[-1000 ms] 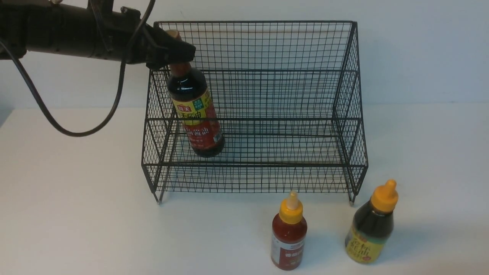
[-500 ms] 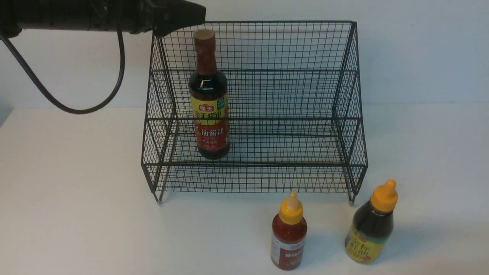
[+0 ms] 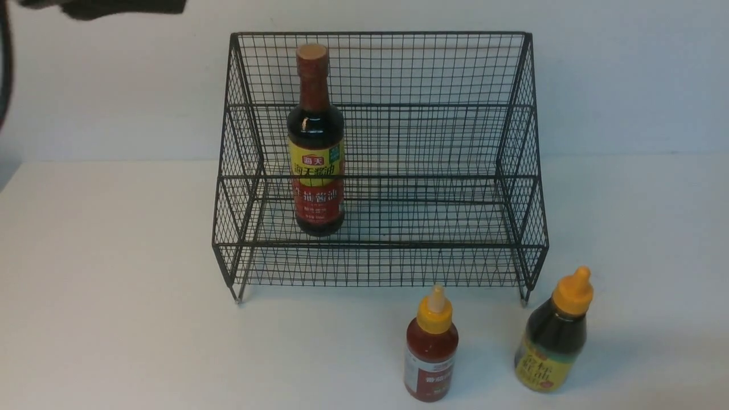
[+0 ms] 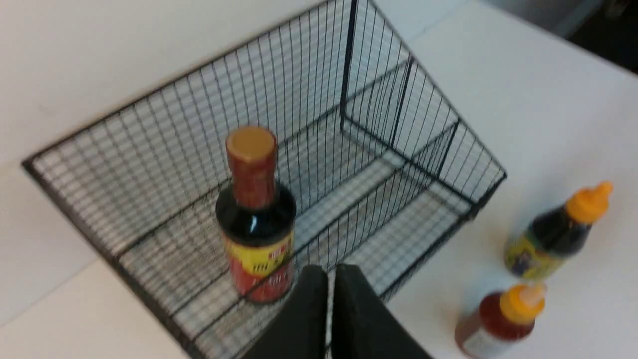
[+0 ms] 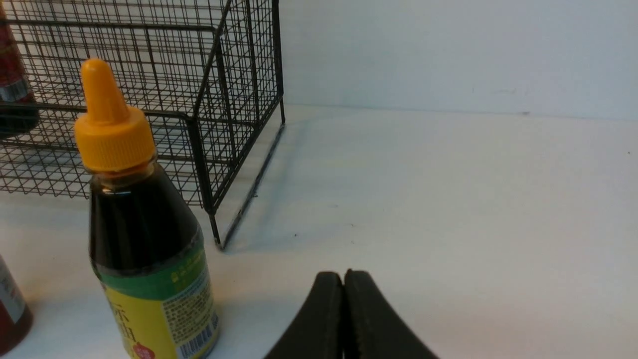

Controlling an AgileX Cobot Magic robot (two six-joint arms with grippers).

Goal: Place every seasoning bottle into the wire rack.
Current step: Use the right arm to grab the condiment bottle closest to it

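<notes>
The tall soy-sauce bottle [image 3: 316, 142] stands upright on the lower tier of the black wire rack [image 3: 515, 142], toward its left side. On the table in front of the rack stand the small red bottle [image 3: 431, 347] and, to its right, the squat dark bottle [image 3: 553, 336]. High above the rack's front, my left gripper [image 4: 331, 271] is shut and holds nothing; the soy-sauce bottle [image 4: 255, 214] is below it. My right gripper [image 5: 343, 276] is shut and empty, low over the table, right of the squat dark bottle [image 5: 144, 234].
A pale wall rises just behind the rack. Bare white table [image 3: 114, 273] lies left of the rack and in front of it. The rack's right corner leg [image 5: 217, 234] stands near the squat bottle.
My left gripper let go of the soy-sauce bottle, rose and pulled back to the upper left, then shut. The bottle went from tilted to upright on the lower tier.
</notes>
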